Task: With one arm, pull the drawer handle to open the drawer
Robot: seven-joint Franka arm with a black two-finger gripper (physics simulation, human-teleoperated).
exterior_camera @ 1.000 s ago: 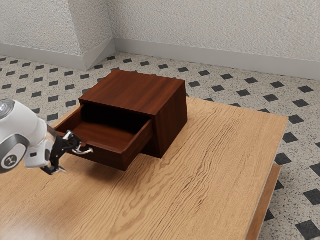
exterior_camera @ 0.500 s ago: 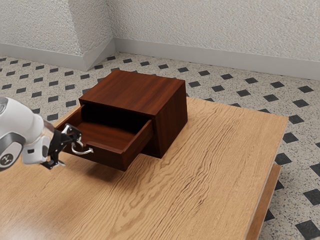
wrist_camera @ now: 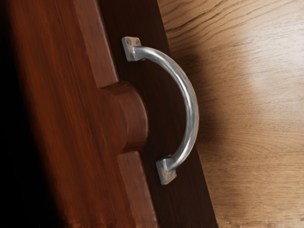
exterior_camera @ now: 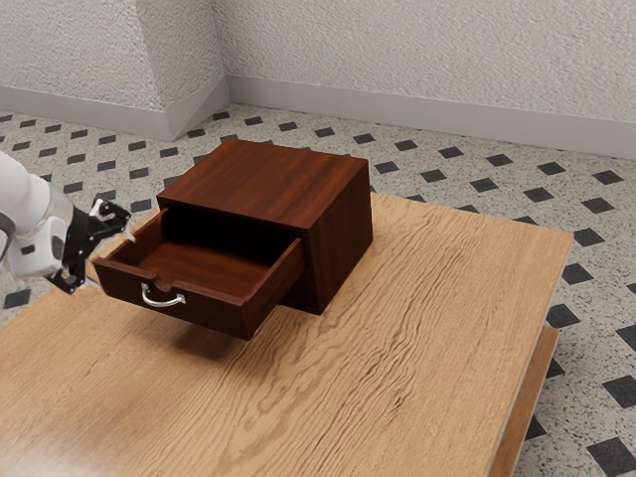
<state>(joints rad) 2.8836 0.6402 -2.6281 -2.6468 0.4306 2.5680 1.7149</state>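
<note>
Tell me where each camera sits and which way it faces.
Exterior view: raised beside the table, looking down across it at the open drawer; the arm and end effector show at the view's left edge.
Wrist view: on the hand, facing the drawer's front and its handle close up, with the table beyond.
Shared: the handle, drawer and table.
</note>
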